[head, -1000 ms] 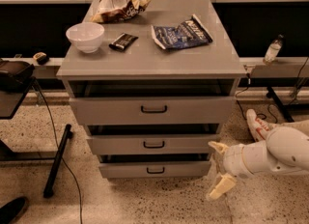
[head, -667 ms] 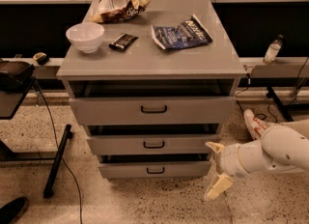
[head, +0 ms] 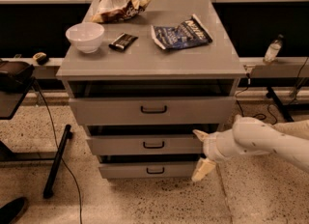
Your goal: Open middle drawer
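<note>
The grey cabinet (head: 149,61) has three drawers, one above the other. The middle drawer (head: 120,146) has a low flat front and a small black bar handle (head: 153,145). It stands slightly out, with a dark gap above it. My gripper (head: 201,152) is at the right end of the middle drawer's front, coming in from the right on a white arm (head: 260,141). It is open and empty. One finger (head: 199,134) is at the level of the drawer's top edge. The other (head: 203,169) is down by the bottom drawer (head: 145,170).
On the cabinet top lie a white bowl (head: 85,36), a dark snack bar (head: 123,41), a blue chip bag (head: 181,33) and an open brown bag (head: 120,4). The top drawer (head: 116,110) stands slightly out. A black stand leg (head: 57,160) and a cable are on the left. A bottle (head: 273,49) is on the right ledge.
My gripper has moved left and a little down, from beside the cabinet to the right end of the middle drawer front. The drawers have not moved.
</note>
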`<state>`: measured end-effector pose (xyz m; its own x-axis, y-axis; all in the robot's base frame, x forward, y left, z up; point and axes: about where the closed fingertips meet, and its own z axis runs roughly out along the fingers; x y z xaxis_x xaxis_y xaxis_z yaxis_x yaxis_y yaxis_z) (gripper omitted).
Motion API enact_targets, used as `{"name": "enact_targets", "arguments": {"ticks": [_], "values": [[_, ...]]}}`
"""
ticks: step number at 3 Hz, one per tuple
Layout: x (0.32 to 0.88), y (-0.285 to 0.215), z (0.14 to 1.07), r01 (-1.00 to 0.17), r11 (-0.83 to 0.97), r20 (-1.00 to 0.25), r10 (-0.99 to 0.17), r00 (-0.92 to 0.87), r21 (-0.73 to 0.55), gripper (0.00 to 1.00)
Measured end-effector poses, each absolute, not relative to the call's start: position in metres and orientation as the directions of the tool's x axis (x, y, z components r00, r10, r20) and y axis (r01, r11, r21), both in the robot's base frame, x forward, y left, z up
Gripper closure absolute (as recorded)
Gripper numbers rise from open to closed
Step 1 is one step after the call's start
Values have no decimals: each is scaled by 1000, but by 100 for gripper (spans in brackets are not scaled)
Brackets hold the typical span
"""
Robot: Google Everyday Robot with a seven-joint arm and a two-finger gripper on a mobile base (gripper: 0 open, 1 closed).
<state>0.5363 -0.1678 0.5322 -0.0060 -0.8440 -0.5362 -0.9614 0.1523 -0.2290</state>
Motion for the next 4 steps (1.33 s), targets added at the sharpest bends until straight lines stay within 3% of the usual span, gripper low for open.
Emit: {"name": "enact_targets", "arguments": {"ticks": [2, 4], "values": [[545, -150, 528, -965, 93, -512, -857, 49, -246, 0], [592, -189, 486, -972, 13, -318, -946, 64, -236, 0]]}}
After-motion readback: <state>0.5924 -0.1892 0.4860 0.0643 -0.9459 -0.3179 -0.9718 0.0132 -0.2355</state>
